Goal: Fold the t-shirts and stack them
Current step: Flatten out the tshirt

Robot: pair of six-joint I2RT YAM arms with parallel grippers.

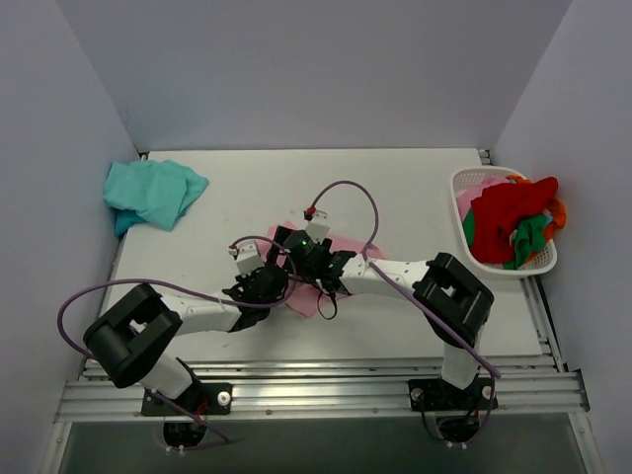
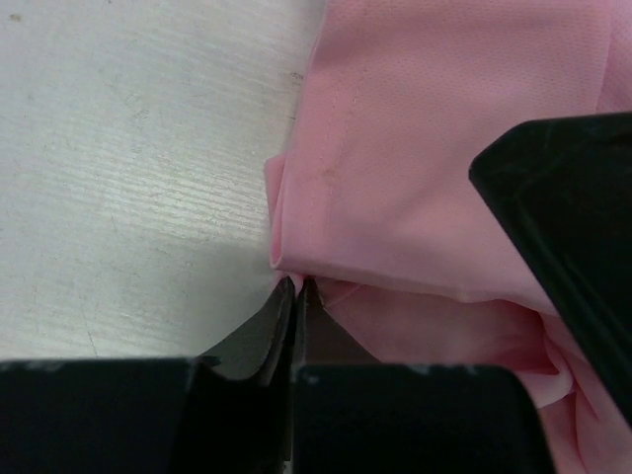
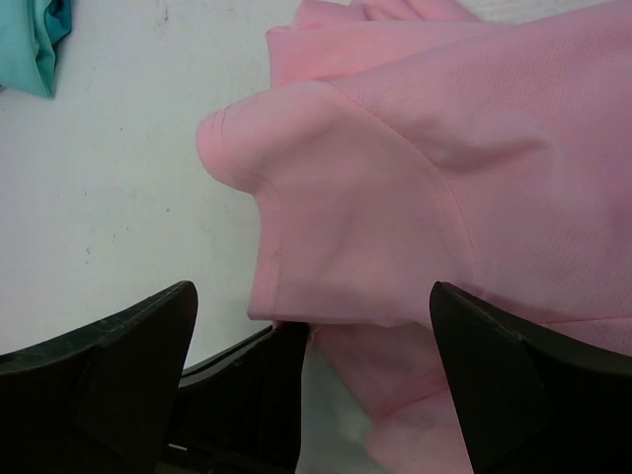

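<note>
Two soft, light, limp tees. Item: pink t-shirt (image 3: 415, 148), frame centre; best taken at hems or fold edges. Item: teal t-shirt (image 1: 153, 193), bunched, upper left. Item: right gripper (image 3: 311, 291), spread wide over pink. Item: left gripper (image 2: 298, 288), closed, pinching pink fold edge.

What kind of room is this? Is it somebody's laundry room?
Probably a robot test lab, not a home: two robot arms bolted to a metal rail, a white table boxed in by plain walls, a pink t-shirt under the arms.
</note>
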